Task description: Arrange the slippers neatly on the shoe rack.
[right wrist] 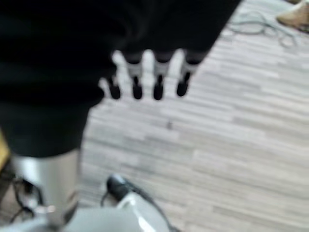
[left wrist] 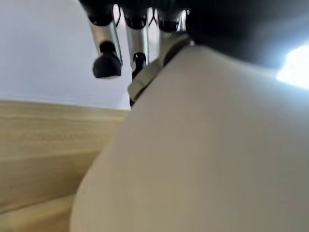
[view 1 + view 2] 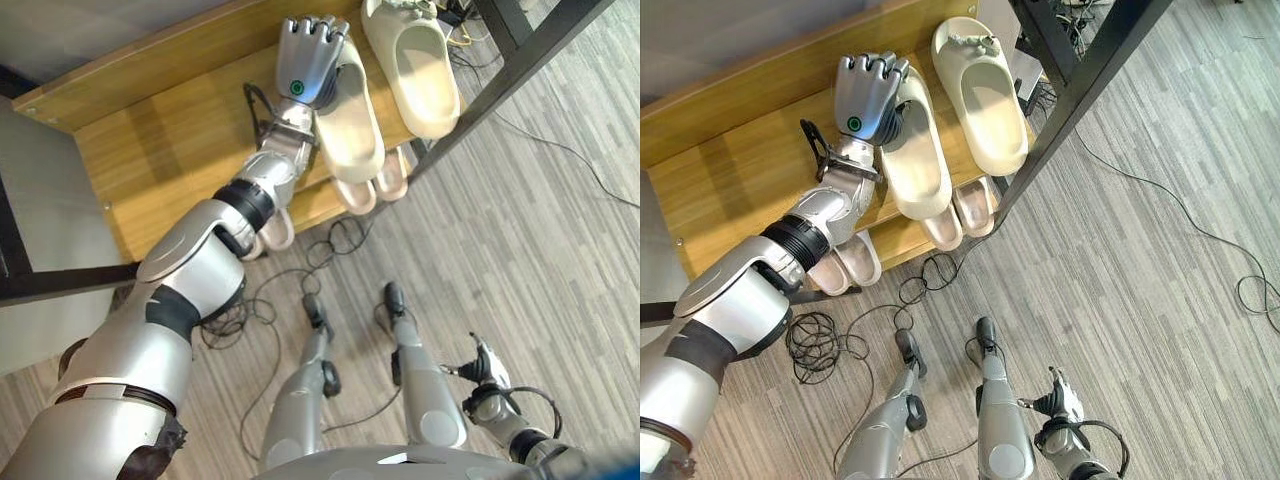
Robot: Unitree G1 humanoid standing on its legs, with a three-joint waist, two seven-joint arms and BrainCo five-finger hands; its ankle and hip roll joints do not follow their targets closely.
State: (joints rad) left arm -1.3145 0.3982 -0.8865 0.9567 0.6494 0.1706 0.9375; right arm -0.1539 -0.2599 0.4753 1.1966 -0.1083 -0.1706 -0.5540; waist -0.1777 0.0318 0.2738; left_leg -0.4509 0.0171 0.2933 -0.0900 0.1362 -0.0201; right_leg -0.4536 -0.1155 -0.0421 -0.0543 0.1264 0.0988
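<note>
Two cream slippers lie side by side on the top board of the wooden shoe rack (image 3: 150,140). My left hand (image 3: 310,60) rests on the toe end of the nearer cream slipper (image 3: 352,125), fingers curled over its edge. In the left wrist view that slipper (image 2: 203,145) bulges close under the palm, with the fingertips (image 2: 106,63) past it above the wooden board (image 2: 43,145). The second cream slipper (image 3: 420,70) sits just to the right, apart from the hand. My right hand (image 3: 490,365) hangs low over the floor, its fingers (image 1: 157,82) straight and holding nothing.
Pinkish slippers (image 3: 375,185) poke out from the lower shelf, another pair (image 3: 270,235) further left. A black frame leg (image 3: 520,60) slants past the rack's right end. Loose cables (image 3: 330,245) lie on the grey plank floor before the rack.
</note>
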